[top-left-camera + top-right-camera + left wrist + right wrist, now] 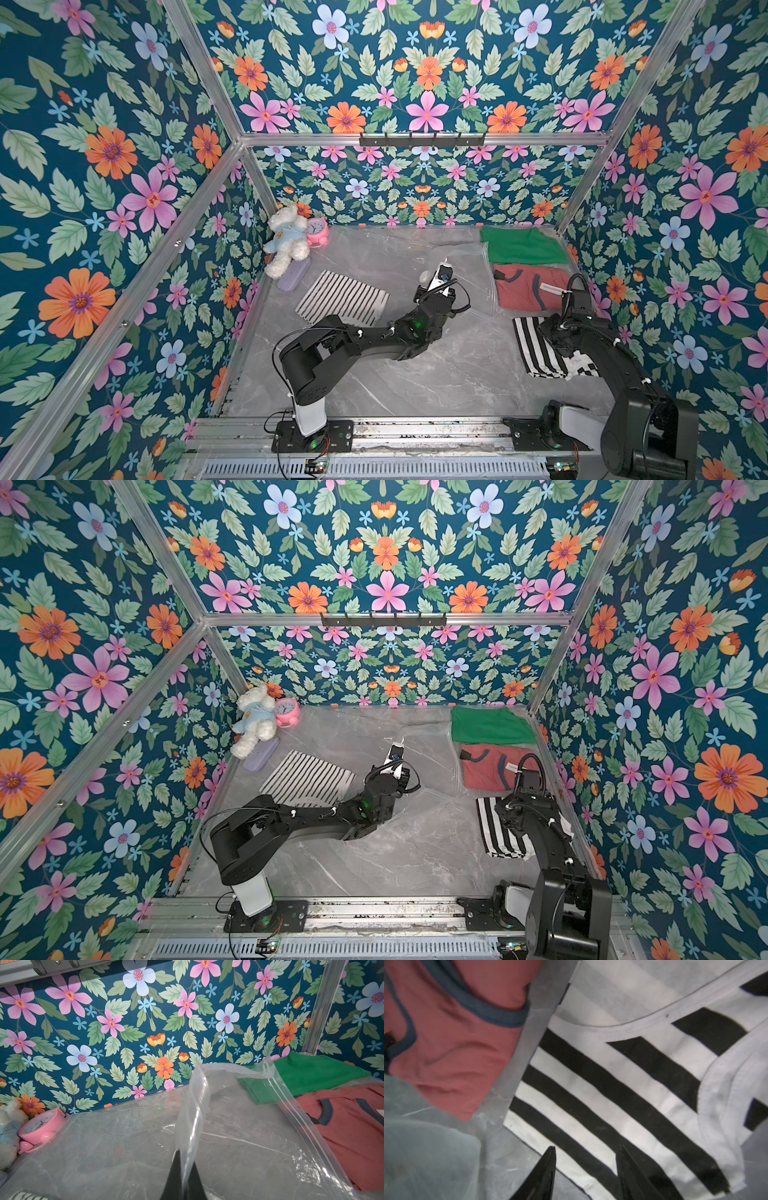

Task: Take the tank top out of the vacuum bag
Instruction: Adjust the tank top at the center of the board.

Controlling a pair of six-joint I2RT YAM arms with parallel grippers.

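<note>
The left hand [185, 1172] is shut tight. Its two black fingers pinch a fold of the vacuum bag [116, 1142] and hold that fold up off the tabletop [436, 374]. The bag is big, clear and crinkly. Most of it lies flat in the middle and back of the grey tabletop, and you can see the grey stone look right through it. The zip strip [299, 1115] runs in a straight line along the edge of the bag that is next to the red top [523, 286].

The right hand [586, 1148] is partly open. There is a gap between its two fingers and nothing is in it. It hangs just over the tank top [612, 1084], near one edge of it. I cannot tell if the fingertips touch the cloth.

The tank top has wide black and white stripes. It is out of the bag. It lies flat on the right side of the tabletop, near the front, under the right arm. The red top with blue trim lies just behind it with a thin bit of grey between them. A green cloth [519, 245] lies behind the red top, in the back right corner.

A cloth with thin stripes [343, 297] lies left of the bag. A white teddy bear [286, 245] and a pink clock [317, 230] sit in the back left corner.
</note>
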